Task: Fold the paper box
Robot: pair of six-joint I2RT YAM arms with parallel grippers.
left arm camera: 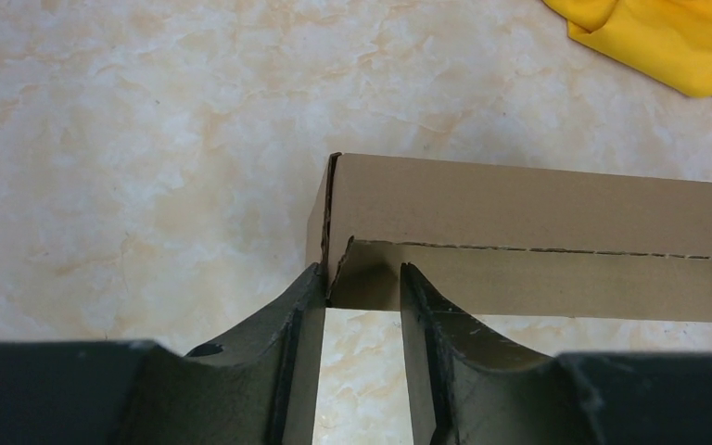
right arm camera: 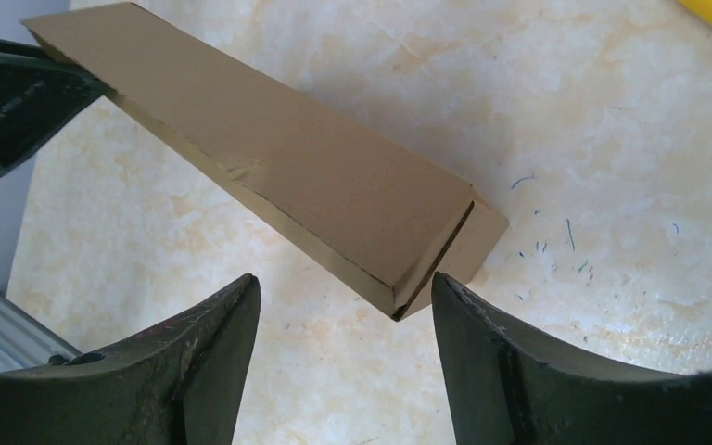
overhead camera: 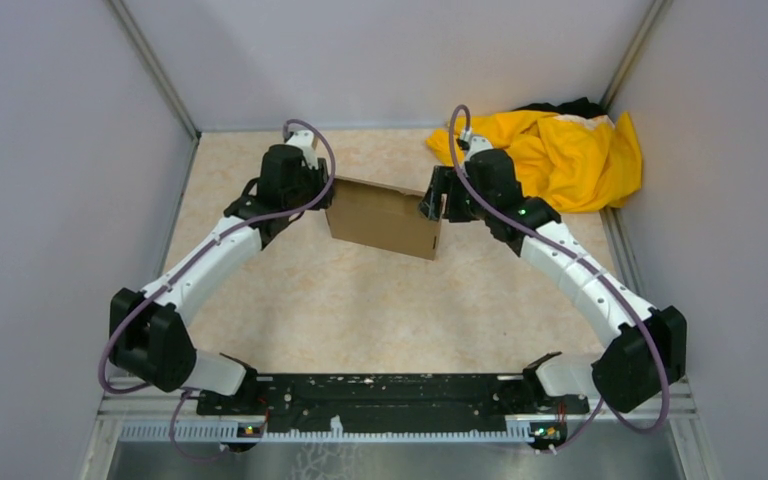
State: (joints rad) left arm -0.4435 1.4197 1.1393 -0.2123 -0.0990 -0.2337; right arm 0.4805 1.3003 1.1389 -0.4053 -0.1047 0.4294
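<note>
The counter [overhead camera: 360,310] is a pale beige slab with a marbled, cream-and-tan pattern, walled in by plain grey panels on three sides. A crumpled yellow cloth [overhead camera: 560,155] lies on its far right corner, with a bit of dark fabric [overhead camera: 570,105] showing behind it against the wall. A few tiny blue-green specks [right arm camera: 556,246] dot the surface. Whether the paper box [overhead camera: 385,217] touches the counter cannot be told.

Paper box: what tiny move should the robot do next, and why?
Probably close the right tool on the paper box. The box looks open, and that tool's jaws stand wide apart around its end without touching it.
</note>
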